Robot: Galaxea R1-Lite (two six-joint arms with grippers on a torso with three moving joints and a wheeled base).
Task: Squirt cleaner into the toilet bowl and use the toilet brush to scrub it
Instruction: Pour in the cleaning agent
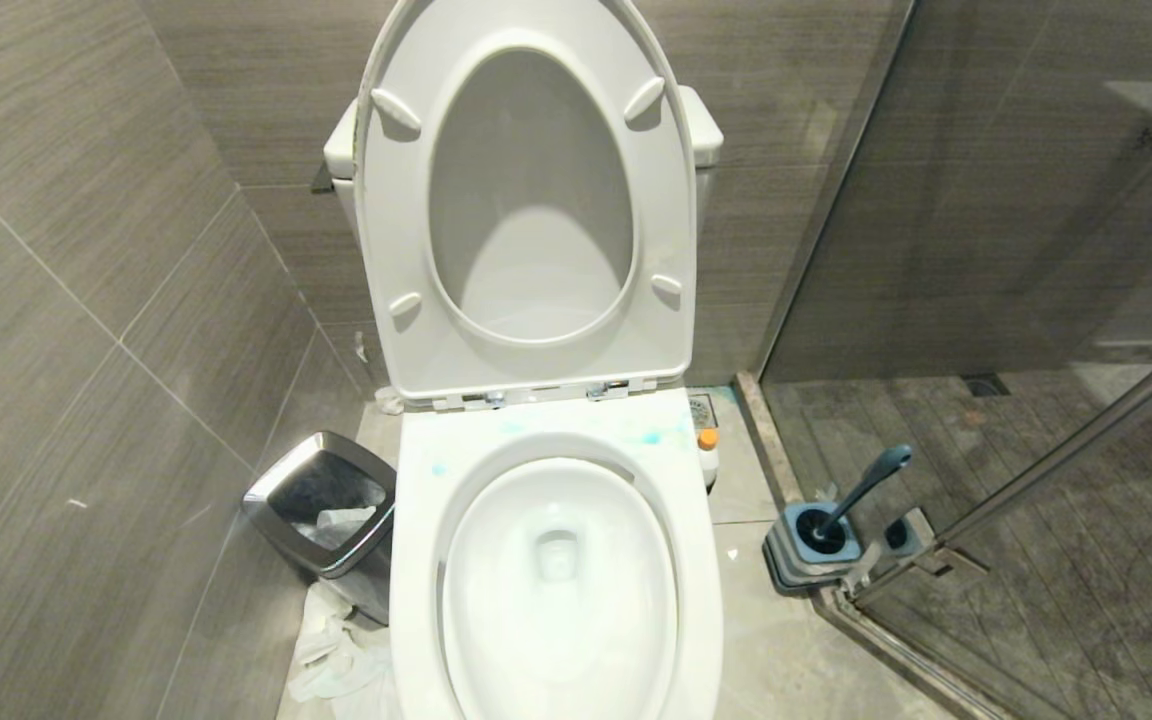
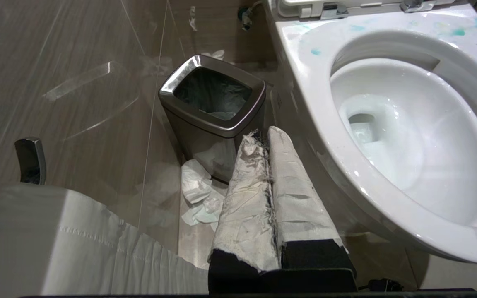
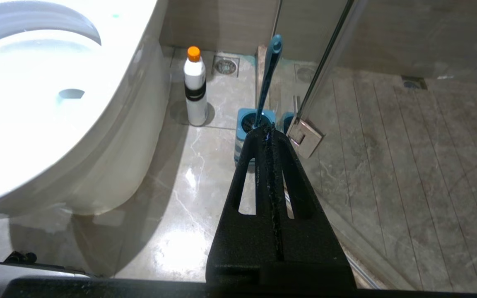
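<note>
The large glossy white ceramic toilet bowl stands directly before me, its white seat and lid raised upright against the boxy white tank. Thin turquoise-blue cleaner shows as pale smears and blots on the flat rear rim of the bowl, just below the hinges. The slim slate-blue toilet brush stands tilted in its squarish grey-and-blue holder on the floor to the right of the bowl, against the glass shower partition. A white bottle with an orange cap stands upright on the floor between the bowl and the brush holder, near a floor drain. To the left of the bowl sits a small steel-rimmed black bin, with crumpled white paper on the floor beside it.

My left hand, its fingers wrapped in white tape, is closed and empty, low beside the bowl's left flank. My right hand, black, is closed and empty, low on the bowl's right, pointing toward the brush holder.
</note>
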